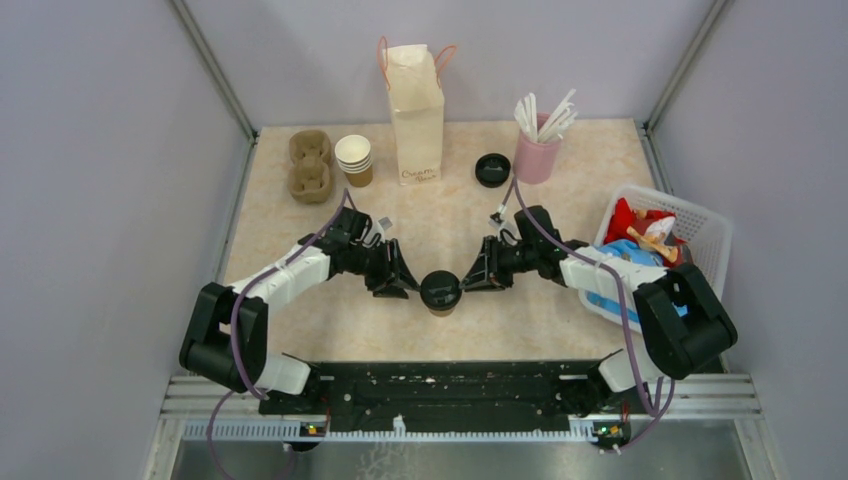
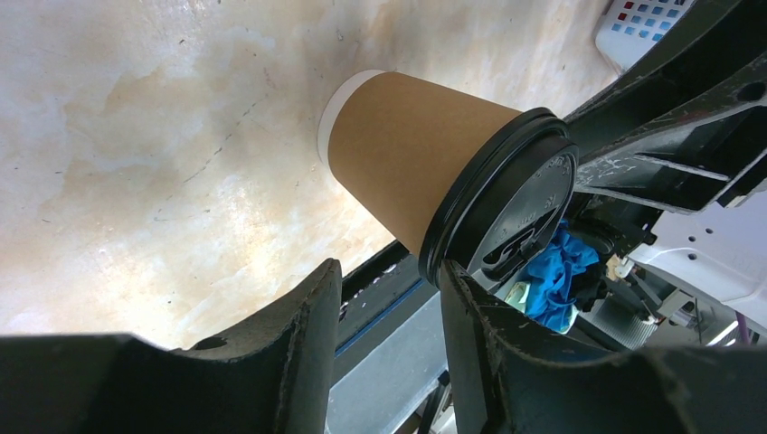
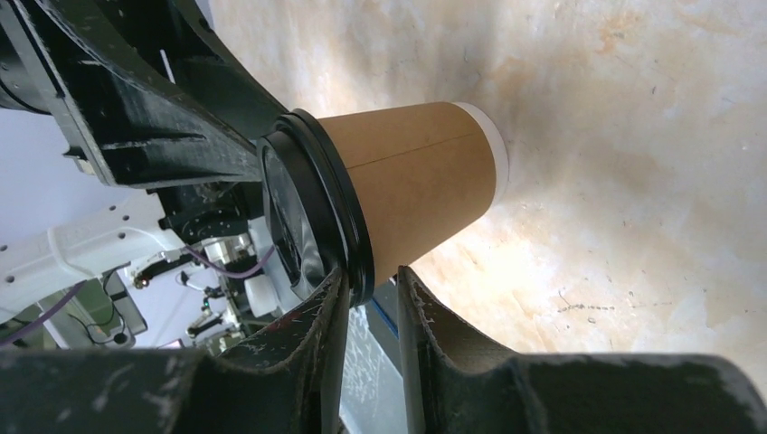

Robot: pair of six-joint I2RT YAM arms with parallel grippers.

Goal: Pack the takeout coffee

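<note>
cup: upright, axis vertical, lid up, between pincers
left pincer: released, cup just ahead
right pincer: narrow gap at lid rim, grip: cannot tell

Overhead and close wrist cameras share the takeout coffee.

Bright, even overhd light, soft shadows; wrist views sharp, near foregrnd dark.
</note>
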